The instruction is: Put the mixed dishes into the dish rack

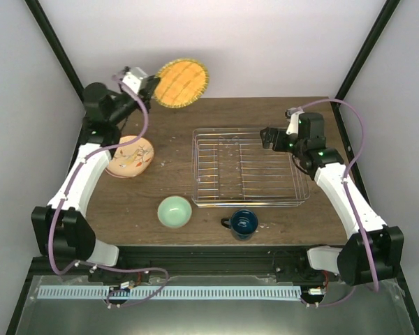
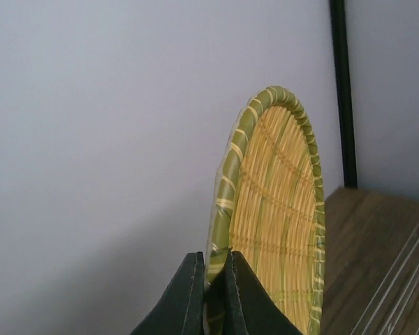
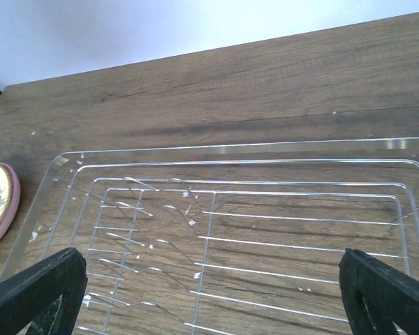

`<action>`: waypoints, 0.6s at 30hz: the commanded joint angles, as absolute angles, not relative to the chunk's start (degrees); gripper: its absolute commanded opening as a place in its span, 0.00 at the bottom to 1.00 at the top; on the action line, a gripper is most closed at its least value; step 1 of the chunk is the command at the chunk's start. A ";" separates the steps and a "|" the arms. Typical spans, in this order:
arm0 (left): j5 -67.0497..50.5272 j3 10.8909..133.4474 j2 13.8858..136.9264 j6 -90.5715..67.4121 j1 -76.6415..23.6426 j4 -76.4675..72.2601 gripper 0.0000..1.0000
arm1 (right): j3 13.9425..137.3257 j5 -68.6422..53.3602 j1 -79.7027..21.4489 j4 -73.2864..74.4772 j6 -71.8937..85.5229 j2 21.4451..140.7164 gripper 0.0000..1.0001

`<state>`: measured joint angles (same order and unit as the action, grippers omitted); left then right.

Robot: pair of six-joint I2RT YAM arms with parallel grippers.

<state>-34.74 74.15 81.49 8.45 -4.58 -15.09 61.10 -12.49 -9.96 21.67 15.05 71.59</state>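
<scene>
Tabletop of dark, grained wood (image 1: pixel 174 139) fills the middle of the overhead view, walled in by plain white panels. At centre right lies the dish rack (image 1: pixel 250 130), a rectangle of thin silver wire with low, clear sides. Nothing sits in it.

In the upper left of the overhead view, the left gripper (image 1: pixel 148 87) is clamped on the rim of the yellow plate (image 1: pixel 182 82). This plate is round, with a yellow basket-weave pattern on its face and a green striped border. It hangs in the air near the table's far edge, up and left of the rack. In the left wrist view the plate (image 2: pixel 279 223) stands upright on edge, and the two dark, wedge-shaped fingers of the gripper (image 2: pixel 213 279) pinch its lower rim. The left arm, white links with black joints, stretches up along the left side of the frame, with a mauve cable looping along it.

Left of the rack, a cream plate (image 1: pixel 129 157) printed with flowers lies flat, showing a pink edge. Toward the bottom of the table sit a small, smooth mint-green bowl (image 1: pixel 174 211) and a glossy dark blue mug (image 1: pixel 243 223), its handle pointing left.

The right arm bends in from the lower right. The right gripper (image 1: pixel 269 137) hovers over the rack's upper right part with its fingers spread wide, grasping nothing. In its wrist view the black fingertips of the gripper (image 3: pixel 209 300) sit at both bottom corners, above the rack's wires (image 3: pixel 230 148).
</scene>
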 commanded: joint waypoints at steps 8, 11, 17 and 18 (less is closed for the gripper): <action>-9.64 81.70 89.56 51.59 -22.74 -1.94 0.00 | 62.80 -2.38 -10.29 22.95 16.47 67.91 1.00; -5.88 82.07 91.61 55.03 -26.05 -1.27 0.00 | 63.31 -0.89 -10.28 24.99 16.59 69.33 1.00; 0.73 82.16 94.39 61.14 -32.04 1.22 0.00 | 62.79 0.94 -10.11 26.28 16.28 69.66 1.00; 2.49 81.91 94.59 62.35 -33.09 1.16 0.00 | 62.76 1.01 -10.09 26.30 16.14 69.41 1.00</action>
<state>-4.99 79.83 94.32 54.46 -30.00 2.35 61.14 -1.13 -9.96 25.19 16.14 70.13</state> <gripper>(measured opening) 0.071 0.999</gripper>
